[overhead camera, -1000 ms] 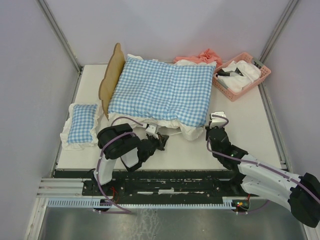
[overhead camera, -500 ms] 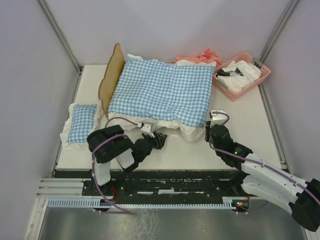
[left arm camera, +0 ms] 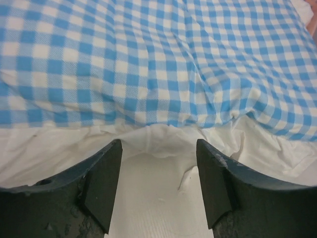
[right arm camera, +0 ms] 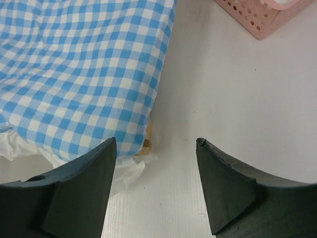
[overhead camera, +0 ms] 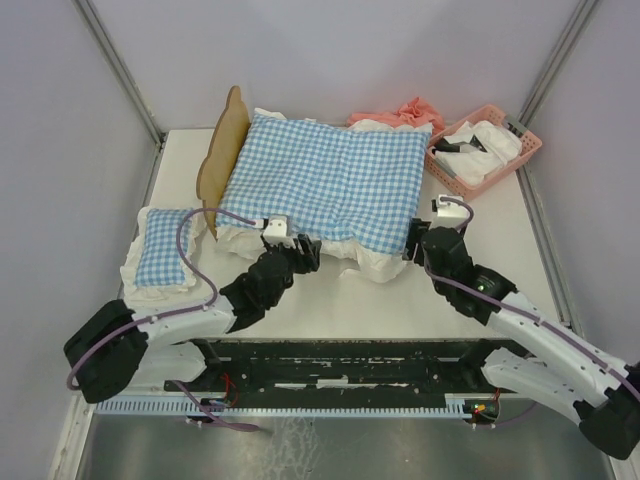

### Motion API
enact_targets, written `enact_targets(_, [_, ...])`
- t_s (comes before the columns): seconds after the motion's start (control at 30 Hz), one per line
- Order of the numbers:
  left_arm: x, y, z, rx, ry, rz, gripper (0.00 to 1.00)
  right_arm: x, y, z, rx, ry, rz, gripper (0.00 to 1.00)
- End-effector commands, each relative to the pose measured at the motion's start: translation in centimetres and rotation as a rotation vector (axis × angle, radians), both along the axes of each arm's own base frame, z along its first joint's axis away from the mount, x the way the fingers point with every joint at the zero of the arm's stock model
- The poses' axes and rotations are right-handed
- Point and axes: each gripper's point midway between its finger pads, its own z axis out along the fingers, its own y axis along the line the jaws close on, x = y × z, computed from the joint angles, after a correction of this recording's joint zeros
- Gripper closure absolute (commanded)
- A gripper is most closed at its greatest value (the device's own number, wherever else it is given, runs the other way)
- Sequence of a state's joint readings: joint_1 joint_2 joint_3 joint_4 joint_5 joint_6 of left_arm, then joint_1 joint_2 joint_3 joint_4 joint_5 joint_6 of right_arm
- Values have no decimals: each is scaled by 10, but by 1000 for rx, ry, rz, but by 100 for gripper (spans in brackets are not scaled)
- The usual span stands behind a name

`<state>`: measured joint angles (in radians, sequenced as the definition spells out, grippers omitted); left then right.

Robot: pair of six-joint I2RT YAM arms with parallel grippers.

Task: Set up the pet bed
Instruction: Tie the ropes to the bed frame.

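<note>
Black fingers of the left gripper (left arm camera: pixel 158 148) stand spread with nothing between them, just short of the white frill (left arm camera: pixel 49 148) of the checked cushion (overhead camera: pixel 330 185). The right gripper (right arm camera: pixel 156 144) is likewise spread and empty at the cushion's near right corner, where a sliver of what may be wood shows. The pet bed (overhead camera: pixel 222 150) lies under the cushion, headboard upright on the left. Farther right sits a pink basket (overhead camera: pixel 485 150).

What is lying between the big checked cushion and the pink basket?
Nothing. Only bare white table separates the cushion from the basket; the right wrist view shows this best.
</note>
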<state>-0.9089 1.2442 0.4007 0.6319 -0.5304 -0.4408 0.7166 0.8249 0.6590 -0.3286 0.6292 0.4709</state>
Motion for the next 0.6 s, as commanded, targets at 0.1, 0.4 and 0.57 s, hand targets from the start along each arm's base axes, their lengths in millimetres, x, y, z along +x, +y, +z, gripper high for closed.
enact_targets(0.1, [20, 52, 51, 159, 4, 132, 29, 37, -2, 23, -7, -11, -73, 26])
enact_targets(0.4, [19, 29, 60, 157, 26, -24, 34, 29, 50, 3, 234, 120, 126, 33])
enact_targets(0.57, [17, 4, 43, 108, 72, -117, 34, 24, 63, -21, 329, 153, 146, 33])
